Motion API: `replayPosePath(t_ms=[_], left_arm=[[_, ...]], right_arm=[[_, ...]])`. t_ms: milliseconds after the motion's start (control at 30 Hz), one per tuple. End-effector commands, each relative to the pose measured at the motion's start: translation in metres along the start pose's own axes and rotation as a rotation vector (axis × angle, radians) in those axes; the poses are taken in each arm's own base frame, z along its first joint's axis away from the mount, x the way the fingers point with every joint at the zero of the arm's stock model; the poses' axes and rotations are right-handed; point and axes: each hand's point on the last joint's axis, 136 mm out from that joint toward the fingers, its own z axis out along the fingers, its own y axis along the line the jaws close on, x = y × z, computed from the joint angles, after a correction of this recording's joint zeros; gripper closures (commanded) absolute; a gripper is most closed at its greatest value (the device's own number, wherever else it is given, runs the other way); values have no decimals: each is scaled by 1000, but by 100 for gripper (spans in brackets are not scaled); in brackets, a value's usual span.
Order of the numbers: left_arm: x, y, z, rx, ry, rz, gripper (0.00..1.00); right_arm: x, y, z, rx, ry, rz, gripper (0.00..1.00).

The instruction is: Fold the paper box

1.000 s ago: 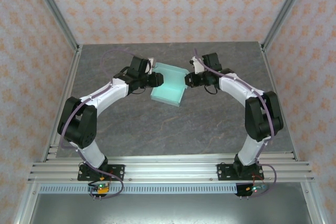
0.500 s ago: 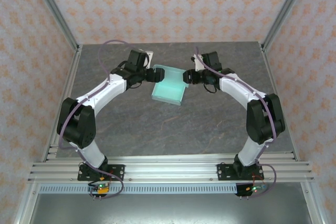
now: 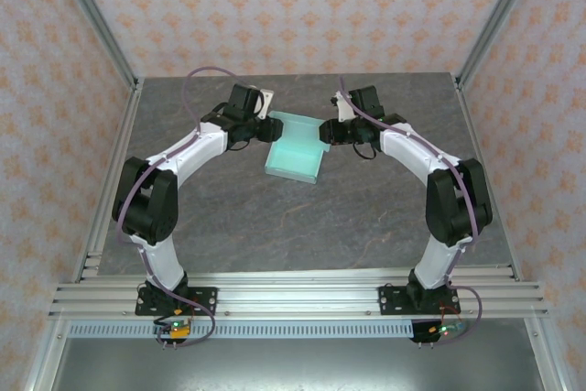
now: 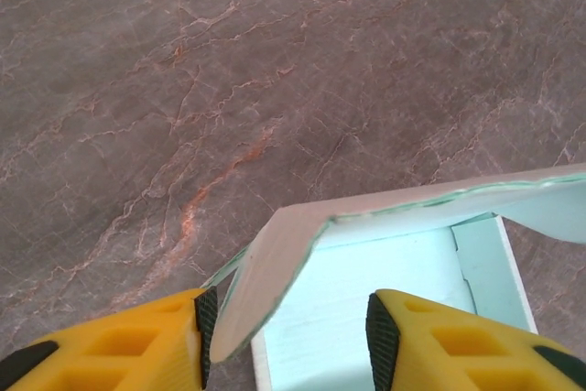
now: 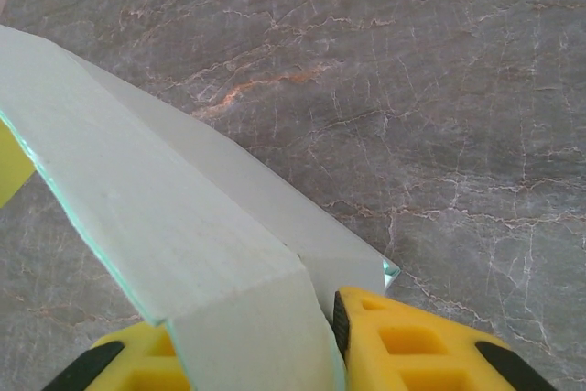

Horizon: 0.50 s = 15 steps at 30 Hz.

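From above, we count one paper box (image 3: pixel 295 155), lying on the surface (image 3: pixel 275 226) toward 12 o'clock of its middle. There are two arms. The left tool (image 3: pixel 271 127) is at the box's 10 o'clock corner and the right tool (image 3: pixel 322 135) at its 2 o'clock corner. On the left wrist, we see two yellow fingers (image 4: pixel 137 345) spread astride one raised flap, which leans on the left pad only. If that tool lifts or swings before closing, we judge the flap would slip out and spring flat. On the right wrist, a folded wall of the box (image 5: pixel 165 199) sits between the fingers (image 5: pixel 412 345) and hides the gap, so we cannot tell whether it is pinched. Pulling toward 3 o'clock could crease or tear the thin card, or drag the box.
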Motion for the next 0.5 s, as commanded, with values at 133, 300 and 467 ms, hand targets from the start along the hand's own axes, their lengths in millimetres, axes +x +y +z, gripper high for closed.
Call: replayPosePath(t_ms=[133, 300, 467], left_arm=[[-9, -12, -7, 59, -32, -32, 50], [-14, 7, -24, -65, -57, 21, 27], [-24, 17, -20, -97, -100, 57, 22]], right_arm=[[-8, 0, 1, -5, -9, 21, 73], [-6, -2, 0, 9, -6, 18, 73], [-8, -2, 1, 11, 1, 11, 74]])
